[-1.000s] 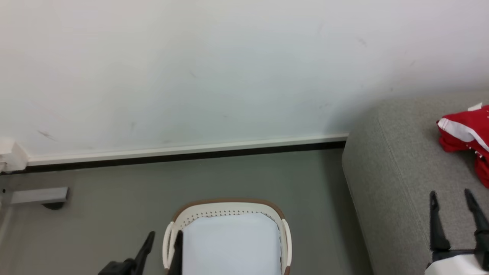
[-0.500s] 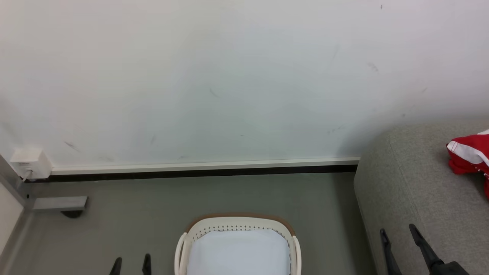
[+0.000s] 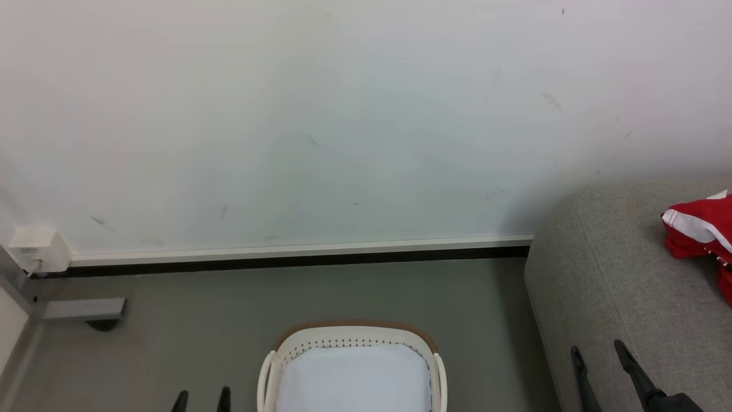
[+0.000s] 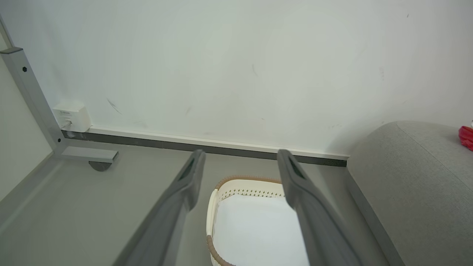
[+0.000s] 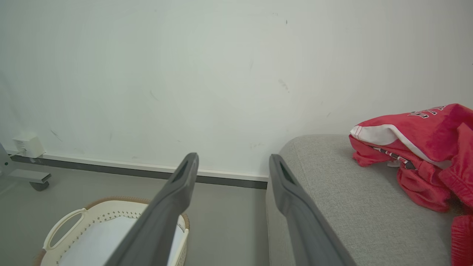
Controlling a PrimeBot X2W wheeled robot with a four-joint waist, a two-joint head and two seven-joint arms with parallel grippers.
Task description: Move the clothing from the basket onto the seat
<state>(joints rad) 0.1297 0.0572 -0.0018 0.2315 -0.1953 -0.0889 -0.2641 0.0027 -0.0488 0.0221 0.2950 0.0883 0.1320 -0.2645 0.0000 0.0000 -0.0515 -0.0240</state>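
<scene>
Dark and slender, the two fingers of the left claw (image 3: 202, 400) poke up at 7 o'clock in the head view, spread apart and released; the left wrist view shows the same wide gap between them. At 5 o'clock the right claw (image 3: 597, 349) is likewise released, its long dark fingers parted over the near edge of the large light grey upholstered sofa (image 3: 617, 286). Between the two claws, at 6 o'clock, stands the small oval white plastic laundry basket (image 3: 354, 327) with its brown rim, a row of small holes and side handles. It rests on the grey-green floor (image 3: 286, 297), just beside the left claw's fingertips. Inside it lies a plain pale bluish-white liner sheet (image 3: 354, 377), flat across the bottom. The sofa fills the 4 o'clock side, its rounded corner near the basket but not touching it. Further back on the seat, at 3 o'clock, the bright red soft fabric clothing (image 3: 695, 226) with white stripes is bunched in a heap, well apart from the basket; the right wrist view shows it crumpled, with dark lettering on the topmost fold. At 9 o'clock a grey metal frame foot (image 3: 86, 309) sits on the floor below a small white wall box (image 3: 34, 250). Behind everything a white and black skirting strip (image 3: 286, 256) runs along the foot of the scuffed pale wall (image 3: 343, 114).
</scene>
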